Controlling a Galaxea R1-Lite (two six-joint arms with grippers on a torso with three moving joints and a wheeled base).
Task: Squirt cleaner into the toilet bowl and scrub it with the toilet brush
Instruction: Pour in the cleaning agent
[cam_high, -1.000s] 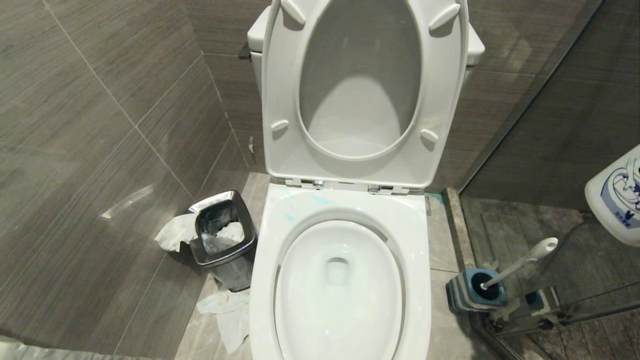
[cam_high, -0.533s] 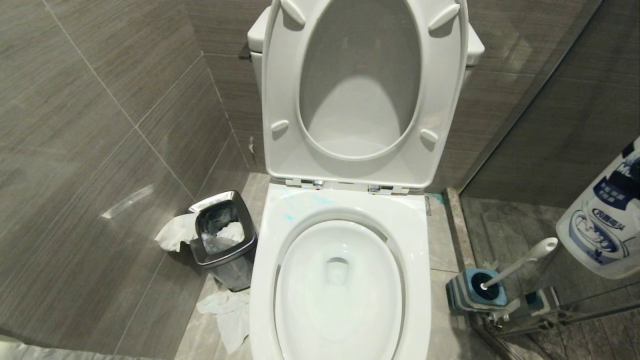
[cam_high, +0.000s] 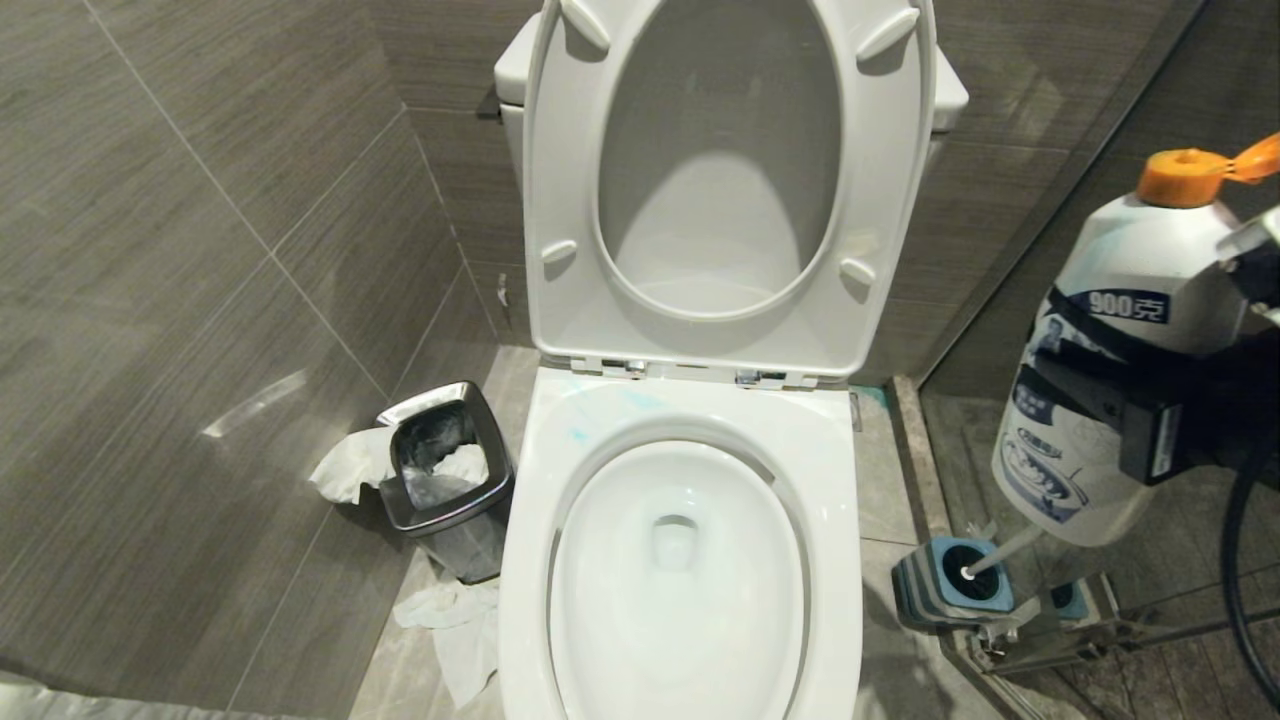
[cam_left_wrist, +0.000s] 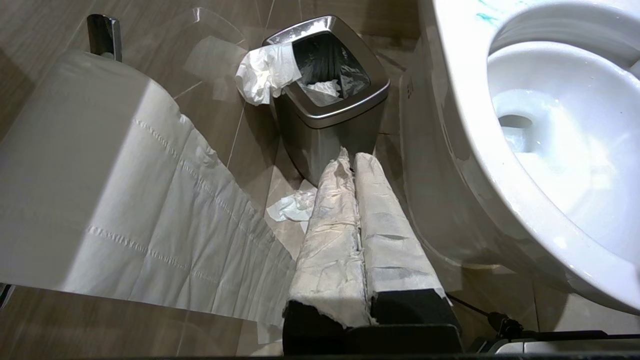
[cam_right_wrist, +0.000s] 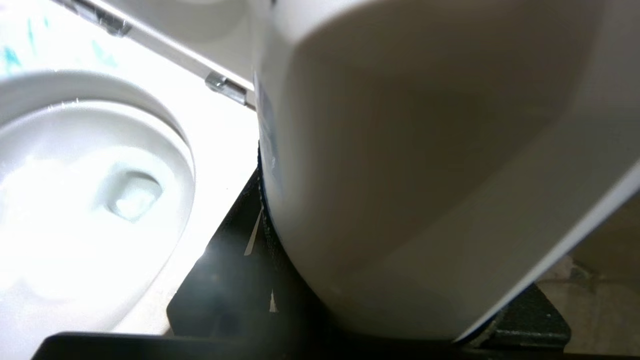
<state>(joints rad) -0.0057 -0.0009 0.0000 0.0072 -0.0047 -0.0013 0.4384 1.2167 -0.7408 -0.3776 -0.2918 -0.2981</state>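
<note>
Toilet bowl (cam_high: 680, 560): white ceramic, centre of the head view, seat and lid (cam_high: 730, 180) raised against the tank. Basin holds clear water; no blue tint visible in it.

Cleaner (cam_high: 578, 434): pale turquoise smears on the rim at the rear left, just in front of the hinges; also seen in the left wrist view (cam_left_wrist: 487, 16) and the right wrist view (cam_right_wrist: 10, 57).

Cleaner bottle (cam_high: 1110, 350): white, orange cap with flip lid open, blue label. Held upright in the air to the right of the bowl, above the brush holder, not over the basin.

Right claw (cam_high: 1150, 420): black, clamped around the bottle's middle. In the right wrist view the bottle (cam_right_wrist: 425, 165) fills most of the frame.

Left claw (cam_left_wrist: 356, 235): low on the left side of the bowl, its two paper-wrapped fingers (cam_left_wrist: 332, 235) pressed together, holding nothing.

Toilet brush (cam_high: 1000, 558): standing in its blue-and-grey holder (cam_high: 945, 582) on the floor to the right of the bowl; upper handle hidden behind the bottle.

Waste bin (cam_high: 445, 480): square steel, left of the bowl, tissue draped over its edge and more crumpled on the floor beside it.

Toilet roll (cam_left_wrist: 90, 165): close to the left wrist camera, a sheet trailing down.
</note>
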